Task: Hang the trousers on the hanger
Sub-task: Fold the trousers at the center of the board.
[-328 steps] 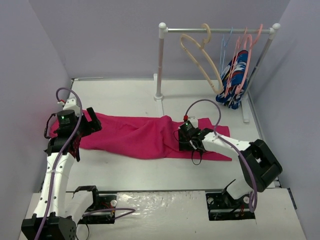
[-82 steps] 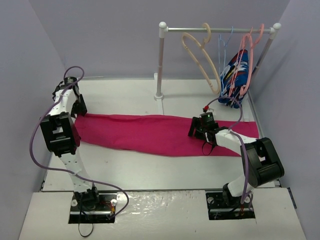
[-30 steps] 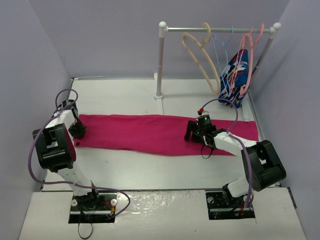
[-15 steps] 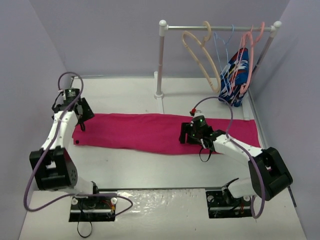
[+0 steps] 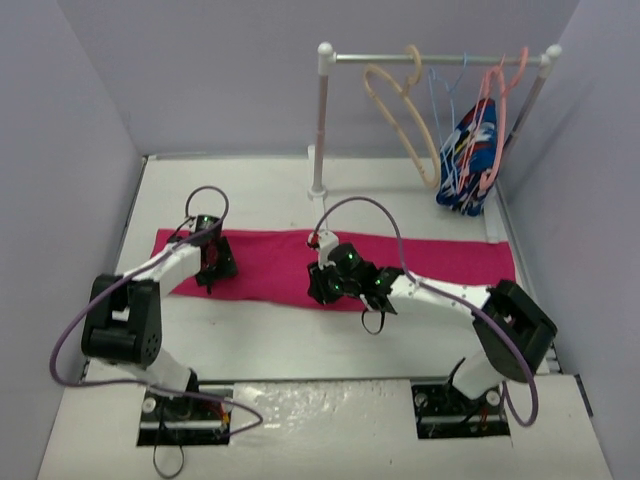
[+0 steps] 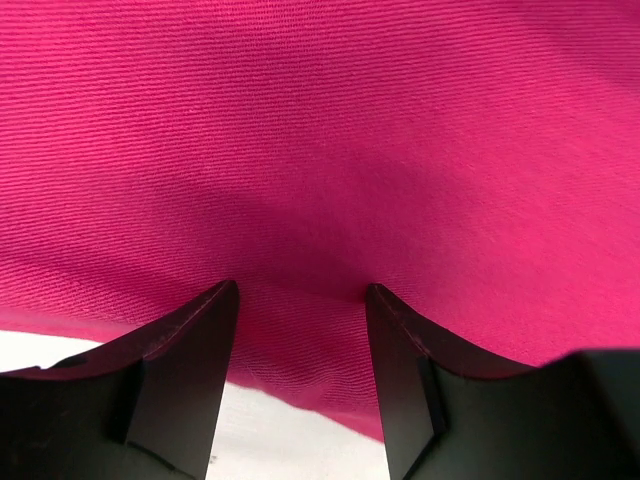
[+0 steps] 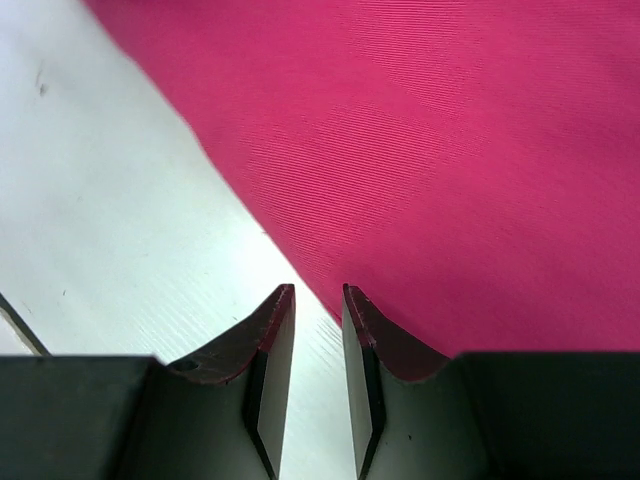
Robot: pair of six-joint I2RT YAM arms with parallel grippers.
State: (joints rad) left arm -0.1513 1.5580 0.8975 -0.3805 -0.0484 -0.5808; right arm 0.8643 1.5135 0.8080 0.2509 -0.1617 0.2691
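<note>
White table (image 5: 255,185), lavender walls (image 5: 200,70) on three sides. The trousers (image 5: 270,262) lie flat in a long strip across the middle of the table. The hanger (image 5: 398,112) hangs on the rail (image 5: 440,60) at the back right, well apart from the trousers, beside a blue patterned garment (image 5: 468,155). My left gripper (image 6: 300,295) sits on the cloth near its left end, jaws clearly apart, fabric bulging between them. My right gripper (image 7: 318,295) is at the near edge mid-strip, jaws almost together. I can't tell if the cloth is pinched.

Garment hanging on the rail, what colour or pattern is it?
The garment is blue, patterned red and white; the top view shows it best.
</note>
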